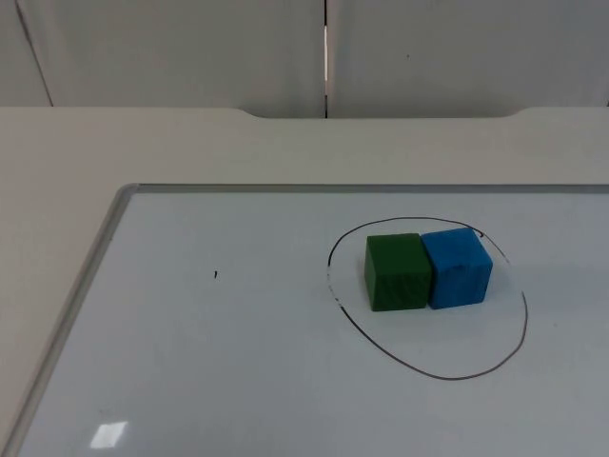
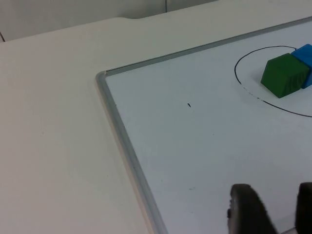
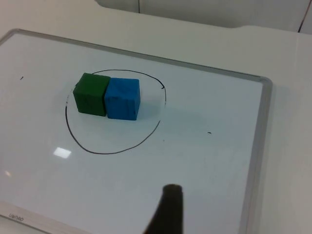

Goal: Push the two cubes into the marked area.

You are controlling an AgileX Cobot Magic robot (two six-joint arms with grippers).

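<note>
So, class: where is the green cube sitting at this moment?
In the top view the green cube sits on the whiteboard, inside the drawn black ring near its left edge, flush against the blue cube on its right.

Black matte fingertips: two rounded on left gripper, w/ gap between; one slim, tapered on right gripper.

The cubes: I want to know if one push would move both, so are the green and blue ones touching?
Touching. In the top view the green cube and blue cube sit side against side with no gap.
</note>
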